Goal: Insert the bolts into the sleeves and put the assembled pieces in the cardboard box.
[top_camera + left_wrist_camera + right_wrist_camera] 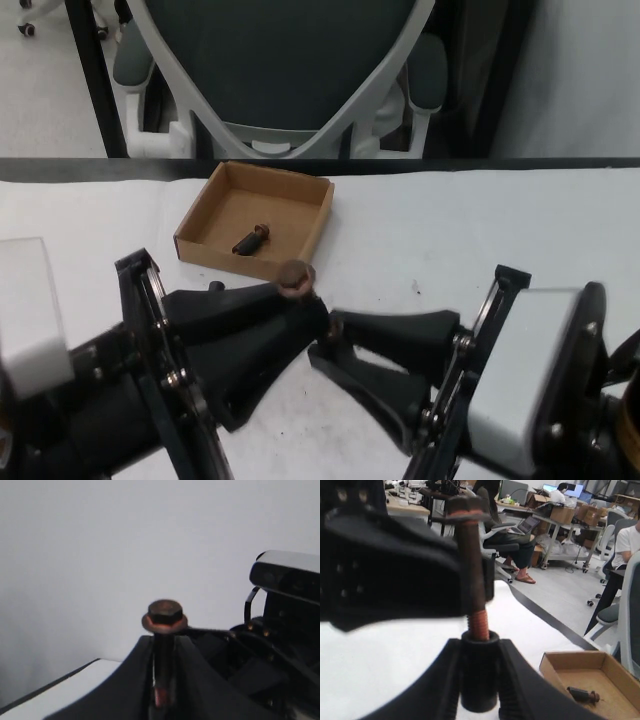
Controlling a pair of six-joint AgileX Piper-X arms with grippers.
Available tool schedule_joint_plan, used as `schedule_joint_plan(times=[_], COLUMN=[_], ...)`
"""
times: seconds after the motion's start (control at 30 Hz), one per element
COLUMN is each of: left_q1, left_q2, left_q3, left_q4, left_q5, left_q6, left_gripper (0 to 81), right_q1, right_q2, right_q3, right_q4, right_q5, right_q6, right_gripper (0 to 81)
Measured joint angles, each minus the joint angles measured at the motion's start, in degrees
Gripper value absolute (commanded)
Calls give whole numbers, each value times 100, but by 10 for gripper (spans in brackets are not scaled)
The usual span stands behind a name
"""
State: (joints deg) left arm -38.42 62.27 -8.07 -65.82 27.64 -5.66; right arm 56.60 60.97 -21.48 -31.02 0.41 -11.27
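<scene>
**A:** Bolt (297, 277), high view. Where does it sit relative to the cardboard box (285, 215)?

**B:** Just on the near side of the box's front wall, raised off the bench (480, 230), head uppermost. The left gripper (300, 300) is clamped on it below the head. The right gripper (330, 335) meets it from the opposite side, lower down; its grip can't be read here. One assembled piece (252, 239) lies inside the box.

**A:** Left wrist view?

**B:** Hex head stands clear above the two black fingers (135, 670), which press the shank from both sides. Bolt upright.

**A:** Right wrist view?

**B:** The right gripper's fingers are closed around a black sleeve (479, 672), which stands upright. The bolt's threaded end sits in the sleeve's mouth, with most of the shank above it. The box lies beyond the sleeve, well apart from it, with the assembled piece on its floor.
</scene>
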Motion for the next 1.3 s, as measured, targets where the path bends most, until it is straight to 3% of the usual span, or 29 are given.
schedule_joint_plan(times=[0.07, 0.1, 0.37, 0.57, 0.67, 0.7, 0.87, 1.1, 1.3], left_q1=[0, 0, 37, 522, 874, 1018, 1095, 1095, 1095], left_q2=[14, 14, 14, 14, 30, 38, 55, 54, 54], left_q3=[9, 9, 24, -22, -263, -511, -1067, -1555, -1634], left_q4=[44, 42, 174, 825, 1803, 2709, 4414, 5865, 6184], left_q5=[12, 12, -56, -28, 5, 99, 87, -353, -422], left_q6=[5, 5, 34, 110, 119, 190, 615, 827, 566], left_gripper=[476, 487, 468, 468, 468, 468, 468, 468, 468], right_q1=[0, 0, 0, 0, -12, -12, -57, -683, -1223], right_q2=[-70, -89, -88, -88, -88, -88, -88, -88, 12], right_q3=[0, 0, -13, -13, -34, -34, -350, -1059, -1787], right_q4=[-106, -108, -196, -196, -120, -105, 995, 2331, 3453], right_q5=[35, 52, 59, 98, 185, 185, 295, 295, -237], right_q6=[13, 22, 85, 142, 287, 287, 590, 839, 1041], right_gripper=[2, 2, 2, 2, 2, 2, 2, 2, 2])
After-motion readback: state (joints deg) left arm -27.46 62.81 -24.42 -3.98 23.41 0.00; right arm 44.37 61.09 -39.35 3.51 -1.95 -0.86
